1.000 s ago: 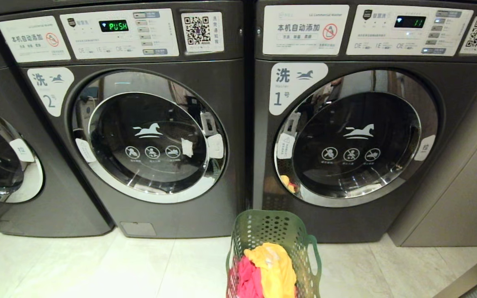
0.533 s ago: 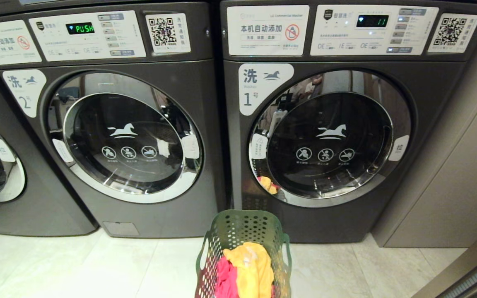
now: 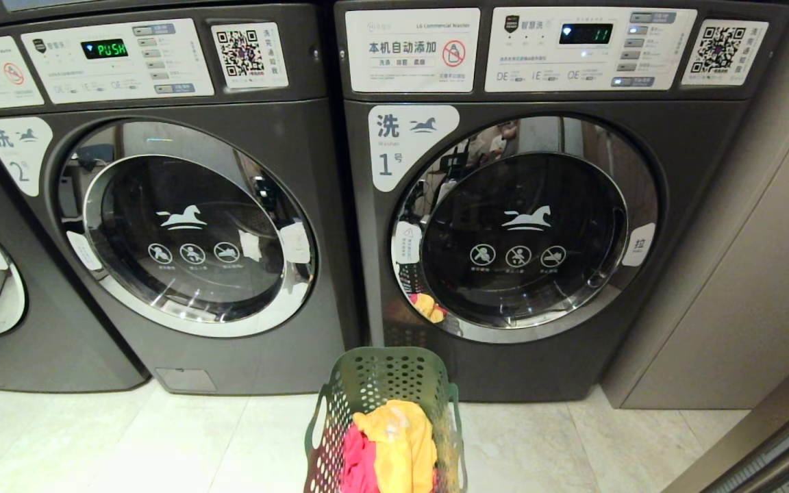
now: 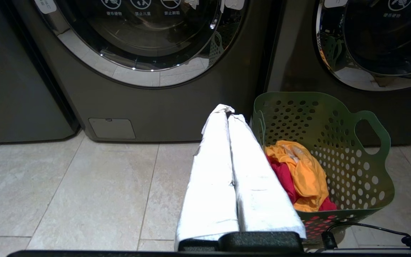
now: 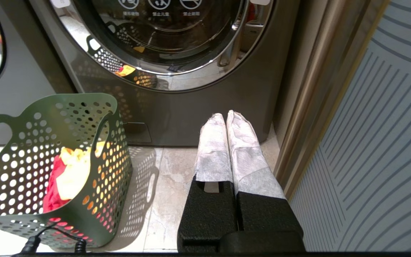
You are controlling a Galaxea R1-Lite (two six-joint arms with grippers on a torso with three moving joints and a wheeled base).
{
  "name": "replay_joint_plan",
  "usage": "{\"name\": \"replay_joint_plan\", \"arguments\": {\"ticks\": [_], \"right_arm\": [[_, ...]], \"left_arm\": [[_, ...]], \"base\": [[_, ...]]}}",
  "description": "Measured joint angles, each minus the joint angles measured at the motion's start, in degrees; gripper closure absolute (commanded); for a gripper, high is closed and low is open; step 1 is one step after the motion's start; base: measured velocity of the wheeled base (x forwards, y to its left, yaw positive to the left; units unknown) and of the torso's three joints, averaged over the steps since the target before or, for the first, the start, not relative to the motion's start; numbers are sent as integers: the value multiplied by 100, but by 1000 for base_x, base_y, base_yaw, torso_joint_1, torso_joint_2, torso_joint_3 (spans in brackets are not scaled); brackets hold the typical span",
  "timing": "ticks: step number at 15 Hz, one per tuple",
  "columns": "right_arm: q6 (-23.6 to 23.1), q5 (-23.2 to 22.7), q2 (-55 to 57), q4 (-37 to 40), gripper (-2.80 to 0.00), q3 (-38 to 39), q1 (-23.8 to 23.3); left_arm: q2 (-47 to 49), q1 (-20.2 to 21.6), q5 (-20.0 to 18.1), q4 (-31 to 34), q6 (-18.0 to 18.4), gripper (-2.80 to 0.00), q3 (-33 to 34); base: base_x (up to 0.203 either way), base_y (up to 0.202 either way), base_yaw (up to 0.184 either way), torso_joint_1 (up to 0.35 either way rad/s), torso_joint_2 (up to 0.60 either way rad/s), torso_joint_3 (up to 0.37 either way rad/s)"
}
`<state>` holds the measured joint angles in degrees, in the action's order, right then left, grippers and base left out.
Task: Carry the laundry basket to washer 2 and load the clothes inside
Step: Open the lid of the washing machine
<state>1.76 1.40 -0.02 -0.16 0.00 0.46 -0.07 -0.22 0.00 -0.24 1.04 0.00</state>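
The green laundry basket (image 3: 384,411) is sitting on the floor between both end effectors, just right of the left end effector (image 4: 228,114). Both are pressed together, the right end effector (image 5: 224,117) too, holding nothing. It looks light and stiff; its oval handles (image 4: 368,137) seem best for grabbing.

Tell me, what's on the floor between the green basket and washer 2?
Nothing: in the left wrist view only bare pale floor tiles lie between the laundry basket and washer 2.
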Motion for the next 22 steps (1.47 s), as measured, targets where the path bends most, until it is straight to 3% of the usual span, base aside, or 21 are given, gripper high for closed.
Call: {"name": "replay_joint_plan", "arguments": {"ticks": [22], "right_arm": [[-11,-1,0,0,0,0,-5]], "left_arm": [[0,-5,-7,-2,-13,0,0]], "base": [[0,0,0,0,0,0]]}}
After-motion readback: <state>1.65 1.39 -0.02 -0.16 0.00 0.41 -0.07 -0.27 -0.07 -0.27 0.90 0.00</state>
